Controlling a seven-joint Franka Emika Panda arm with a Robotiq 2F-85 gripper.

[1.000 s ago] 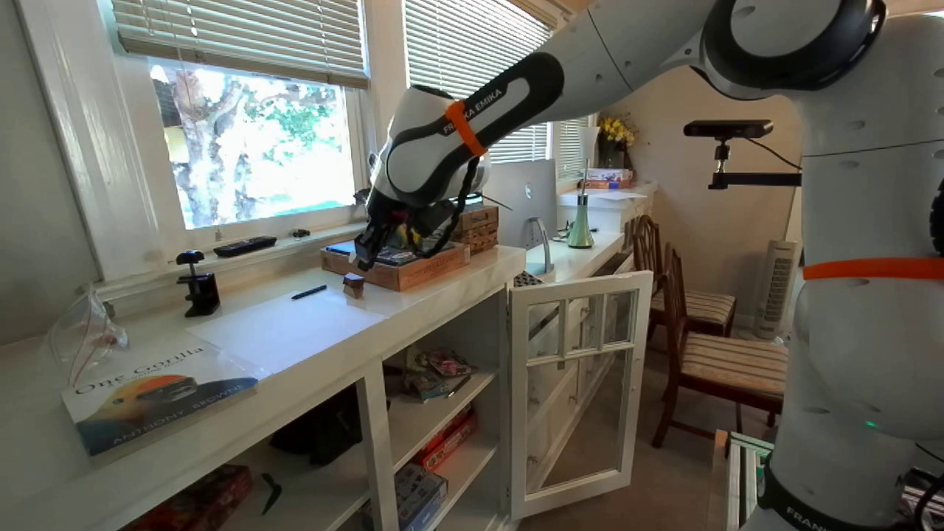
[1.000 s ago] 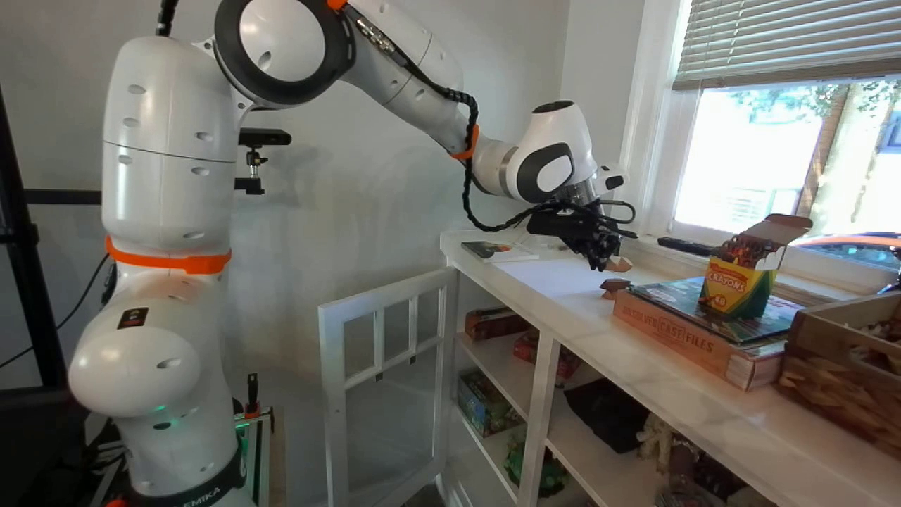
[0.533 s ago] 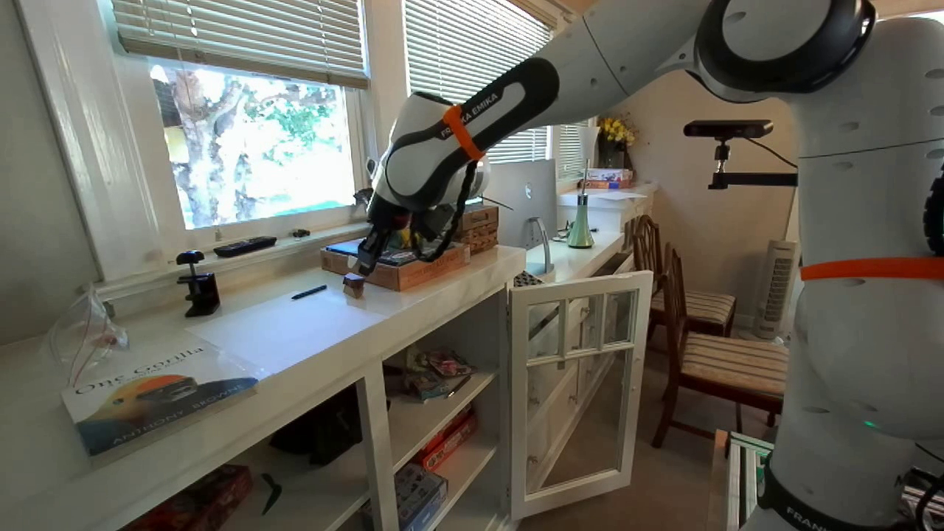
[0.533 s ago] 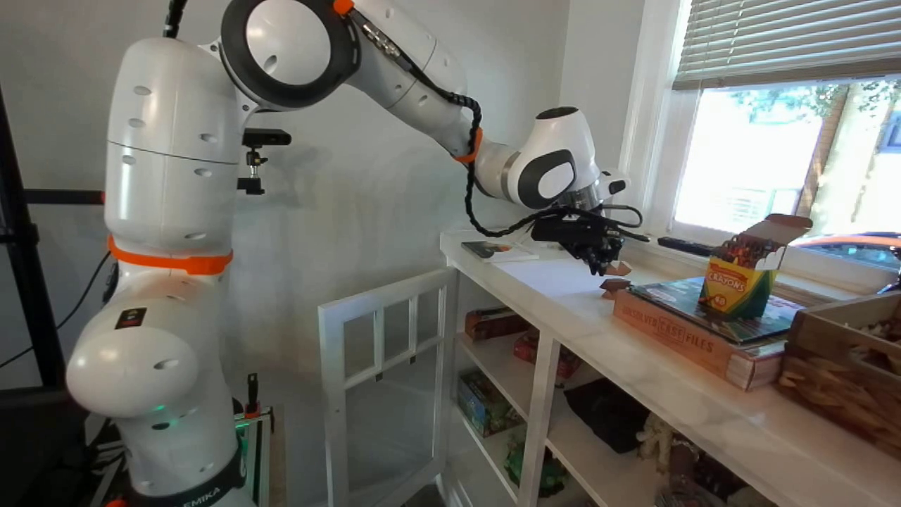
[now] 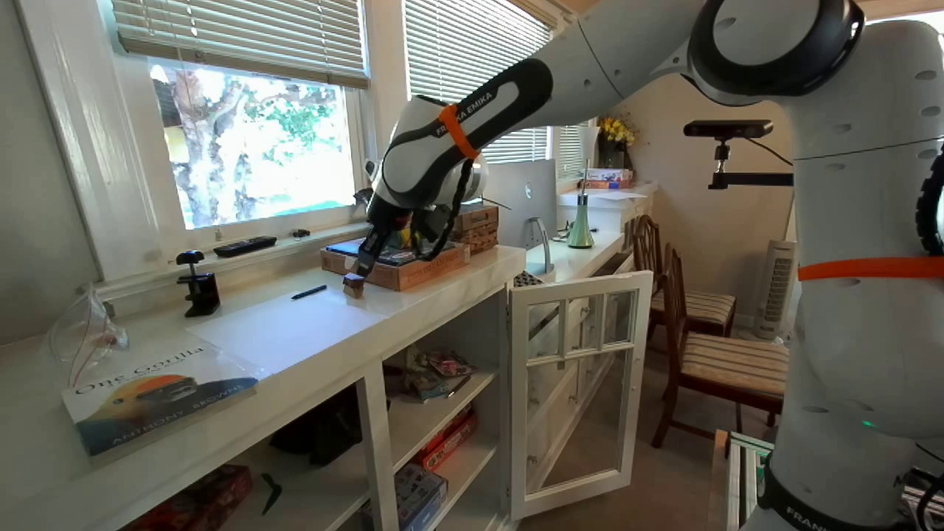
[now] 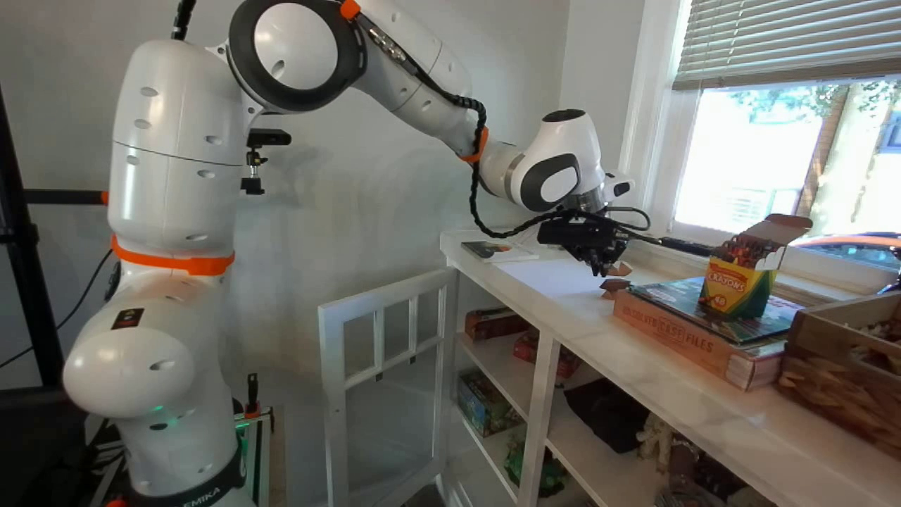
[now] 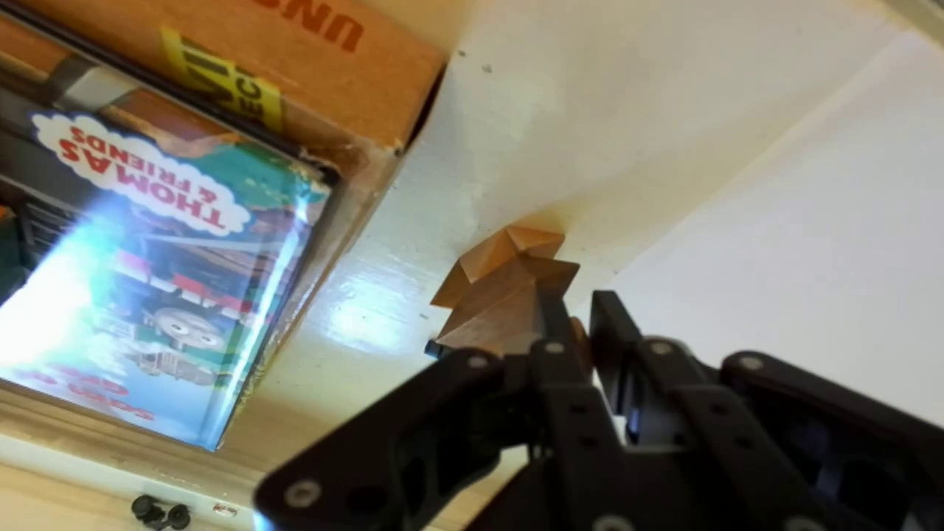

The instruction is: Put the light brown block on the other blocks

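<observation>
Your hand hangs tilted over the tabletop, its two fingers close together and gripping the light brown block. In the wrist view you get only a brown sliver of it between the fingertips; in an exterior view it shows just right of them. Just below are the other blocks, brown and faceted, touching one another on the tabletop. You have the light brown block just above these; whether it touches them you cannot tell.

Left of the other blocks in the wrist view, near but apart, lies a flat brown box with a glossy Thomas & Friends pack on top. In an exterior view you see a crayon box standing on that pack, lid up, and a wooden crate at the near right. White paper lies left of the other blocks in an exterior view, with a dark pen near its far edge. Farther left you have a black clamp on the far side and a book on the near side, a clear plastic bag next to it.
</observation>
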